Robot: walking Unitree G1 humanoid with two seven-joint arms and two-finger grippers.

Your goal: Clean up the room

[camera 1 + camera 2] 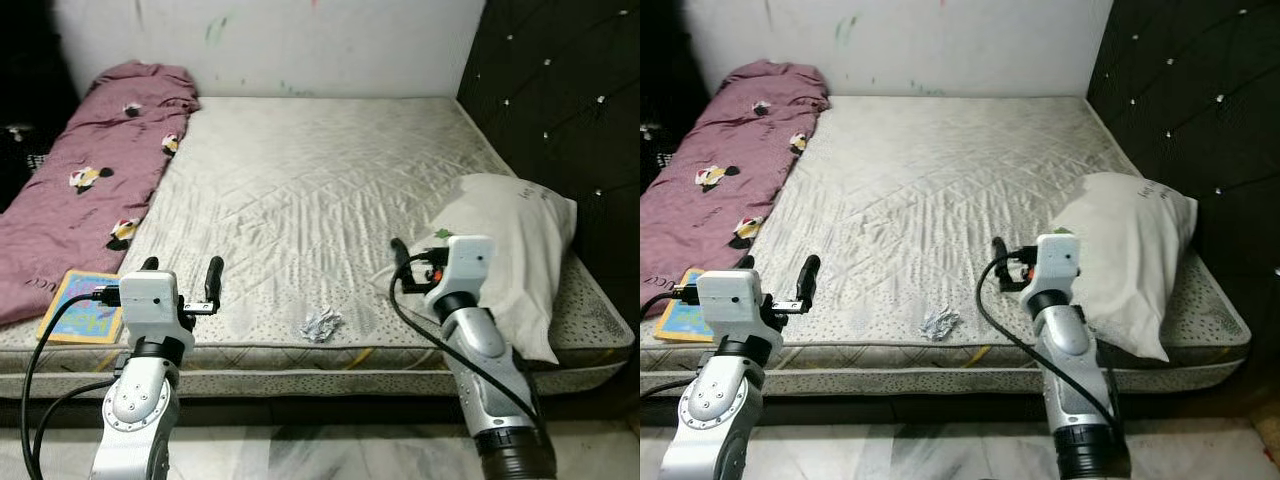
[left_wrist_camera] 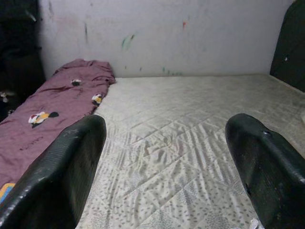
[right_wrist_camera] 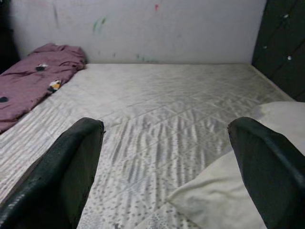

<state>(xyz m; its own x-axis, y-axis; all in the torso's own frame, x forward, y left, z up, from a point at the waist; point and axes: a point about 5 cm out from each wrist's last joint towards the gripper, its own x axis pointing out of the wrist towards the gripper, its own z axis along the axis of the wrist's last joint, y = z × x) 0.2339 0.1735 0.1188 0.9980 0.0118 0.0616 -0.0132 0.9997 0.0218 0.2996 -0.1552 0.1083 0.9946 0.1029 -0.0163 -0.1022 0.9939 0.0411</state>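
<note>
A small crumpled white wrapper (image 1: 321,323) lies on the bare quilted mattress (image 1: 300,190) near its front edge, between my two arms. My left gripper (image 1: 182,272) is open and empty over the front left of the mattress, left of the wrapper. On the other side of the wrapper my right gripper (image 3: 164,126) is open too, holding nothing, just beside the white pillow (image 1: 510,250). A maroon blanket (image 1: 90,170) with cartoon prints is spread along the mattress's left side. A colourful book (image 1: 82,306) lies at the front left corner.
A dark padded headboard (image 1: 560,90) runs along the right side. A white marked wall (image 1: 300,40) stands behind the bed. Marble floor (image 1: 300,455) lies in front of the mattress. Dark clutter (image 1: 20,140) sits at the far left.
</note>
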